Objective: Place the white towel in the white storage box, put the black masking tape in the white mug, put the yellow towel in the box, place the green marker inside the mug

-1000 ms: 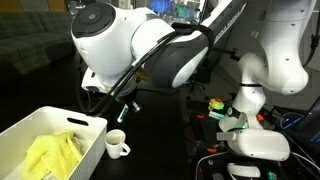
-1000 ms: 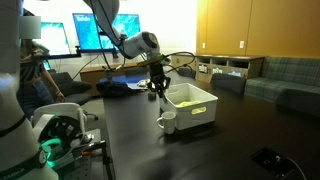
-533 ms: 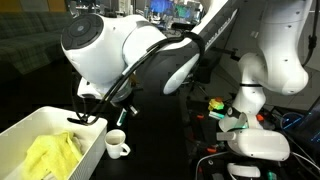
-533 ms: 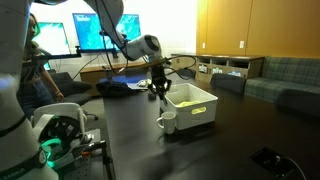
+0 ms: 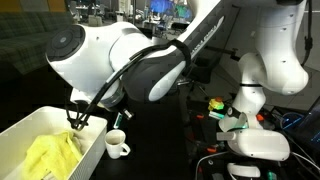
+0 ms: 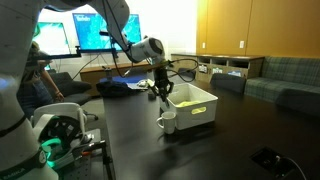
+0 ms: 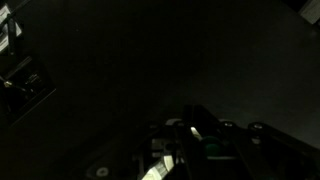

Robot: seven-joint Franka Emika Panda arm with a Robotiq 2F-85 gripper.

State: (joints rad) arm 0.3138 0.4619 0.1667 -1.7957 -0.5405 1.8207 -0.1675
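Note:
My gripper (image 5: 78, 118) hangs low over the dark table, close to the near corner of the white storage box (image 5: 30, 130) and just above the white mug (image 5: 117, 145). From the opposite side, the gripper (image 6: 160, 92) sits a little above the mug (image 6: 167, 122), beside the box (image 6: 198, 110). In the dim wrist view the gripper (image 7: 198, 135) is shut on a small teal-green thing, the green marker (image 7: 209, 148). The yellow towel (image 5: 50, 155) lies crumpled inside the box. The white towel and the black masking tape are hidden.
My own white robot base (image 5: 255, 140) with coloured clutter (image 5: 215, 105) stands to one side of the table. Monitors (image 6: 100, 30) and a person are behind the table, and a sofa (image 6: 290, 75) is at the back. The bulky arm (image 5: 130, 60) hangs above the mug.
In an exterior view the arm has swung leftward, lowering the gripper a little near the box's corner. The jaws stay shut.

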